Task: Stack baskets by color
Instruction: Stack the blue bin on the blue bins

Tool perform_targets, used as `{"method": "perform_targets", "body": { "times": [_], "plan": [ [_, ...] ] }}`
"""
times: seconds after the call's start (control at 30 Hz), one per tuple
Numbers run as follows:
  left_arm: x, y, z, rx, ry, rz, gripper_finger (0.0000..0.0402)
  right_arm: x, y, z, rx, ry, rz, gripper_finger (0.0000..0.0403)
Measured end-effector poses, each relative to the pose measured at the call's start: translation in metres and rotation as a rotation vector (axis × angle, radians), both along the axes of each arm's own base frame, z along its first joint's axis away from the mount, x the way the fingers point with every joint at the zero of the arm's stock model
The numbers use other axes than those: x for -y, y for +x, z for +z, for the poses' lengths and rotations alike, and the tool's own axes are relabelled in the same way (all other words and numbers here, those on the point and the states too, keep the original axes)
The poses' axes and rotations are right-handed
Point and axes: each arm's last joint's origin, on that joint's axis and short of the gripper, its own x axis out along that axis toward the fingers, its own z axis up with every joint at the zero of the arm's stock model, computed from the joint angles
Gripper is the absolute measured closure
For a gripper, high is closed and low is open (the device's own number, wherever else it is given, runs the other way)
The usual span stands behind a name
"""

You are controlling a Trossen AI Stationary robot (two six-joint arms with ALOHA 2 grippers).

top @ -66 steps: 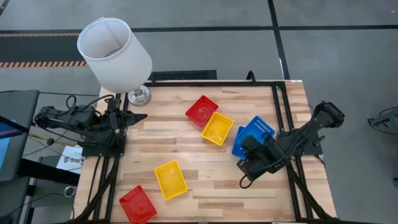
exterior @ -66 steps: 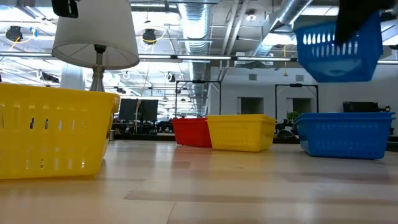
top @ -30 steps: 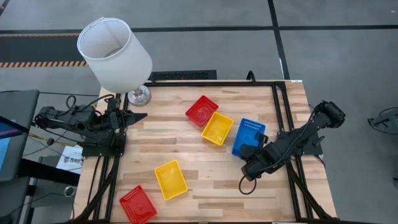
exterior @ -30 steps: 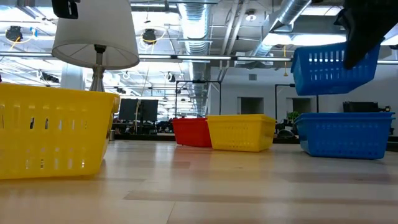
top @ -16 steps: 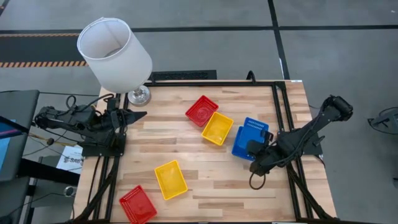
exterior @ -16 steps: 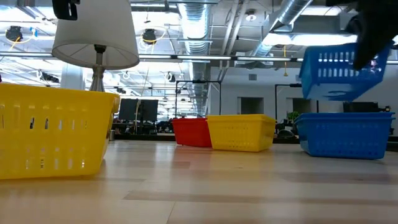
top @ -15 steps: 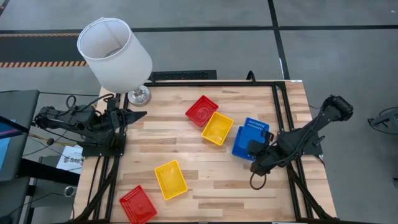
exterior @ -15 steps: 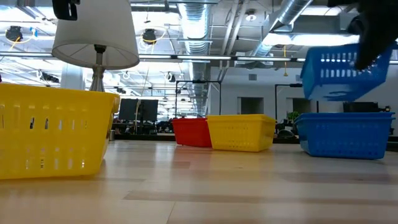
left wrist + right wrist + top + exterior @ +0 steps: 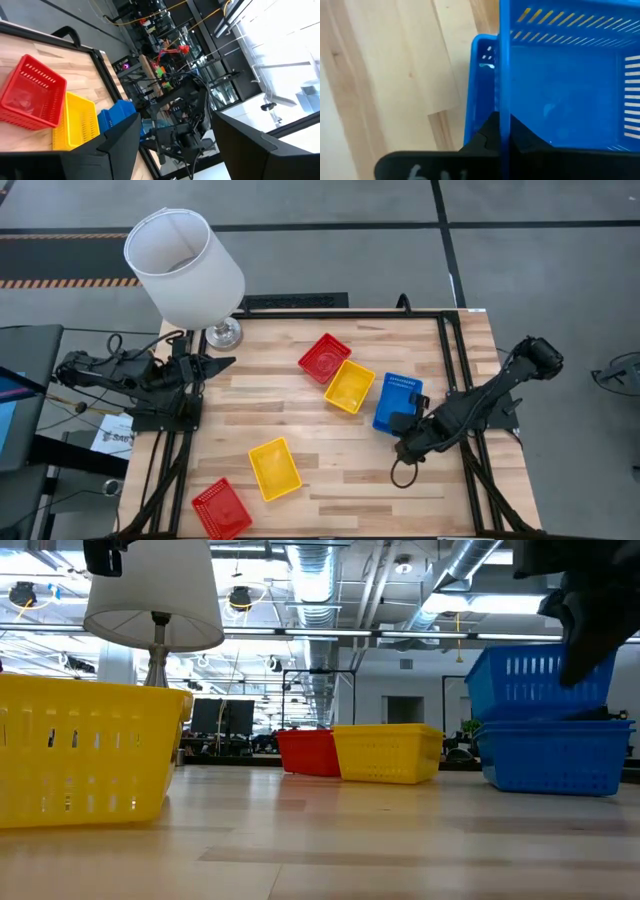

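The right tool pinched the rim of the upper blue basket, right of centre in the high view, nested slightly tilted in the lower blue basket. Its long axis ran top-to-bottom across the surface. The left tool waited wide open at left.

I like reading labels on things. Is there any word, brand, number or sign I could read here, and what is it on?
None can be read.
Paper sheet beside the table's left edge: dark print, too small.
White marks on the right gripper: cut off, unreadable.
Baskets and lampshade: no text visible.
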Motion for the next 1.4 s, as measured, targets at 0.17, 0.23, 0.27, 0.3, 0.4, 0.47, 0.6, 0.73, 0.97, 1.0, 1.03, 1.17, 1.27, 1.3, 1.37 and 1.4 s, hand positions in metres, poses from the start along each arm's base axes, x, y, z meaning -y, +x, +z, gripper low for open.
{"method": "perform_targets", "body": {
  "times": [0.17, 0.23, 0.27, 0.3, 0.4, 0.47, 0.6, 0.73, 0.97, 1.0, 1.03, 1.17, 1.27, 1.3, 1.37, 1.4],
  "plan": [
    [-0.0003, -0.0001, -0.0002, -0.001, -0.002, 0.01, 0.0168, 0.0017, 0.0043, -0.003, -0.006, -0.003, -0.017, 0.0387],
    [-0.0003, -0.0001, -0.0002, -0.002, -0.002, 0.01, 0.0168, 0.0023, 0.0046, -0.0044, -0.011, -0.006, -0.026, 0.0388],
    [-0.0003, -0.0001, -0.0002, -0.002, -0.002, 0.01, 0.0168, 0.0019, 0.0052, -0.0046, -0.009, -0.004, -0.027, 0.0389],
    [-0.0003, -0.0001, -0.0002, -0.001, -0.002, 0.01, 0.0168, 0.0015, 0.0059, -0.0049, -0.006, -0.002, -0.028, 0.0391],
    [-0.0003, -0.0001, -0.0002, -0.001, -0.002, 0.01, 0.0168, 0.0002, 0.0083, -0.0082, -0.009, -0.006, -0.029, 0.0392],
    [-0.0003, -0.0001, -0.0002, -0.001, -0.002, 0.01, 0.0168, 0.0001, 0.0085, -0.0087, -0.007, -0.002, -0.041, 0.0391],
    [-0.0003, -0.0001, -0.0001, 0.0, -0.004, 0.01, 0.0168, -0.0002, 0.0088, -0.0084, 0.006, 0.01, -0.068, 0.0383],
    [-0.0003, -0.0001, -0.0001, 0.0, -0.004, 0.01, 0.0168, -0.0002, 0.0088, -0.0084, 0.009, 0.014, -0.08, 0.038],
    [-0.0003, -0.0001, -0.0001, 0.0, -0.003, 0.01, 0.0168, -0.0005, 0.0092, -0.0083, 0.022, 0.028, -0.107, 0.0379],
    [-0.0003, -0.0001, -0.0001, 0.0, -0.003, 0.009, 0.0168, -0.0006, 0.0091, -0.0084, 0.022, 0.029, -0.111, 0.0379],
    [-0.0003, -0.0001, -0.0001, 0.0, -0.003, 0.009, 0.0168, -0.0006, 0.0091, -0.0084, 0.023, 0.03, -0.114, 0.0379],
    [-0.0003, -0.0001, -0.0001, 0.0, -0.004, 0.009, 0.0168, -0.0007, 0.0091, -0.0084, 0.024, 0.032, -0.119, 0.0379],
    [-0.0003, -0.0001, -0.0001, 0.0, -0.004, 0.009, 0.0168, -0.001, 0.0095, -0.0083, 0.028, 0.037, -0.119, 0.0379],
    [-0.0003, -0.0001, -0.0001, 0.0, -0.003, 0.009, 0.0168, -0.0011, 0.0096, -0.0083, 0.029, 0.038, -0.119, 0.0379],
    [-0.0003, -0.0001, -0.0001, 0.0, -0.003, 0.009, 0.0168, -0.001, 0.0096, -0.0083, 0.029, 0.039, -0.121, 0.0379],
    [-0.0003, -0.0001, -0.0001, 0.0, -0.003, 0.009, 0.0168, -0.0009, 0.0094, -0.0083, 0.028, 0.038, -0.124, 0.0379]
  ]
}}
